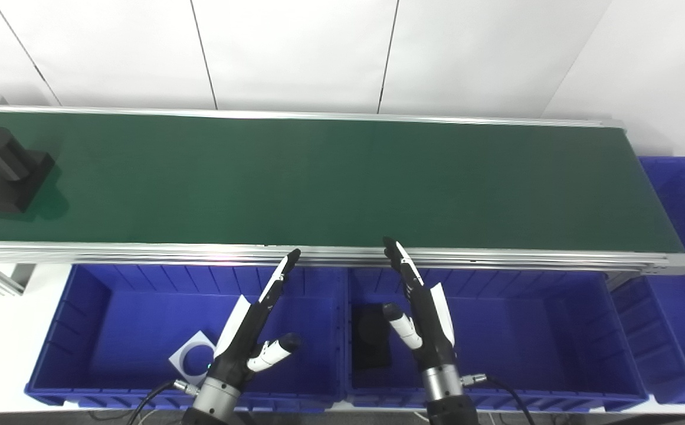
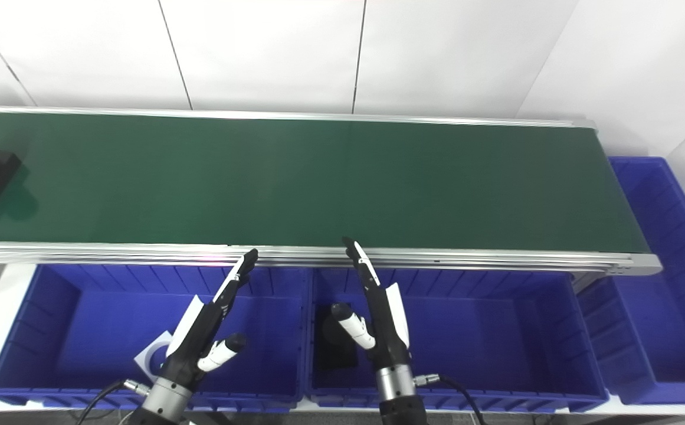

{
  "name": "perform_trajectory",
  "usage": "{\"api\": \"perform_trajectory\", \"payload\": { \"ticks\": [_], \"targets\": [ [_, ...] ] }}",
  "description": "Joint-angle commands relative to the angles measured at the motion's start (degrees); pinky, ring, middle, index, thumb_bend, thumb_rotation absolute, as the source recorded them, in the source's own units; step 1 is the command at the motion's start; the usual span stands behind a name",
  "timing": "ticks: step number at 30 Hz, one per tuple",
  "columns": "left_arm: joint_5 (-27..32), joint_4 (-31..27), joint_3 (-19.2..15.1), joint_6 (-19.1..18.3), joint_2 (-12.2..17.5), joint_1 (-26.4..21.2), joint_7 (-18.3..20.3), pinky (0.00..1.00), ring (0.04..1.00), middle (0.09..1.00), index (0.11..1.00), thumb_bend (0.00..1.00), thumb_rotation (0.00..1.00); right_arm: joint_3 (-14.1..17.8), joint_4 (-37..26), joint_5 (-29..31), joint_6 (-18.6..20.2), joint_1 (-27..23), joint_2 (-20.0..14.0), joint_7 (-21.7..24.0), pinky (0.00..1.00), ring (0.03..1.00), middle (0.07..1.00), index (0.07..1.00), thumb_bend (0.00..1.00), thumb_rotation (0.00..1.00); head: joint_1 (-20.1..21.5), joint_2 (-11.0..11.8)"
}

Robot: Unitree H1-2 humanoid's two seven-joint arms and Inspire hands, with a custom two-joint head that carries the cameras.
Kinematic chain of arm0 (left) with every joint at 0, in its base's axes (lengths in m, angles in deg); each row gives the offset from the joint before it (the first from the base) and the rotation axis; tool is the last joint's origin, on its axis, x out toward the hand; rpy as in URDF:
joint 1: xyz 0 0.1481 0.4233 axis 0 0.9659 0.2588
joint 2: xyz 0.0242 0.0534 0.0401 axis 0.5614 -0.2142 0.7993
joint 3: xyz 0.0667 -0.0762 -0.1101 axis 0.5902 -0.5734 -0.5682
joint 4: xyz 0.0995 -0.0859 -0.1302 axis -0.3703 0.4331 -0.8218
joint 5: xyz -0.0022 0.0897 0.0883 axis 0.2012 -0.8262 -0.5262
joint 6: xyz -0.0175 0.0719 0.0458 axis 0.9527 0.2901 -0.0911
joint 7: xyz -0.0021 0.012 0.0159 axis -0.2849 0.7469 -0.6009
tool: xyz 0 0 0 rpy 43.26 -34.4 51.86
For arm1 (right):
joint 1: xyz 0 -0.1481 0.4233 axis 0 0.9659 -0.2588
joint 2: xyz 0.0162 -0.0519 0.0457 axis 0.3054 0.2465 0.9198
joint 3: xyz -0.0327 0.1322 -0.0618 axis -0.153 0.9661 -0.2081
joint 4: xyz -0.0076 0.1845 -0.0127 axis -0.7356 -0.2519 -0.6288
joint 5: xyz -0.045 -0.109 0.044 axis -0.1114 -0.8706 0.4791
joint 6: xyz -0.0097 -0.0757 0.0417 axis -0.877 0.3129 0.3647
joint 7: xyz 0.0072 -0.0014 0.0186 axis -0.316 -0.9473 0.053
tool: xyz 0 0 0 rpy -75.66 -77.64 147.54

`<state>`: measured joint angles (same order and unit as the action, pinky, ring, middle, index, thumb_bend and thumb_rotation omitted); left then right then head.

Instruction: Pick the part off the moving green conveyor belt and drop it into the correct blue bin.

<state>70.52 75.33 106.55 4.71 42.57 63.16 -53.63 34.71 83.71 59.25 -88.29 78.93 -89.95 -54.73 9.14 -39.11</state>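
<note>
Both robot hands, left [image 1: 253, 336] and right [image 1: 422, 313], hover open-fingered and empty by the belt [image 1: 330, 177] edge, black part [image 1: 6, 171] far left.

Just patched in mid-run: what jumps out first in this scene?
The long green belt spans the picture, bare except for one black part at its far left end. Below it, the left hand and right hand hover open over two blue bins: the left bin holds a white square plate with a round hole, the middle bin a black part.
</note>
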Motion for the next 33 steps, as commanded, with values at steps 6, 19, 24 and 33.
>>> {"api": "perform_trajectory", "payload": {
  "ticks": [6, 19, 24, 33],
  "targets": [
    [-0.18, -0.07, 1.36, 1.22, -0.29, -1.56, -2.23, 0.98, 0.998, 1.000, 0.988, 0.84, 0.99, 0.06, -1.14, -0.27, -0.93, -0.11, -0.16, -0.80, 0.94, 0.946, 0.938, 0.932, 0.89, 1.00, -0.32, 0.09],
    [-1.32, 0.59, 3.29, 1.22, 0.05, -2.79, -5.20, 0.98, 0.998, 1.000, 0.997, 0.85, 1.00, 0.05, -2.04, 0.12, -0.92, 1.59, -0.97, -0.18, 0.95, 0.946, 0.936, 0.931, 0.89, 1.00, -0.58, 0.13],
    [-1.55, 0.82, 3.51, 1.22, -0.10, -2.98, -5.61, 0.98, 0.997, 1.000, 0.995, 0.85, 1.00, 0.04, -3.60, -0.53, -0.92, 3.06, -1.43, -0.09, 0.94, 0.943, 0.934, 0.932, 0.90, 1.00, -0.61, 0.30],
    [-1.44, 0.90, 3.94, 1.22, -0.11, -3.32, -5.95, 0.98, 1.000, 1.000, 1.000, 0.85, 1.00, -1.01, -5.07, -1.69, -0.92, 4.99, -2.96, -0.34, 0.91, 0.939, 0.937, 0.928, 0.90, 1.00, -0.81, 0.40]
  ]
}}
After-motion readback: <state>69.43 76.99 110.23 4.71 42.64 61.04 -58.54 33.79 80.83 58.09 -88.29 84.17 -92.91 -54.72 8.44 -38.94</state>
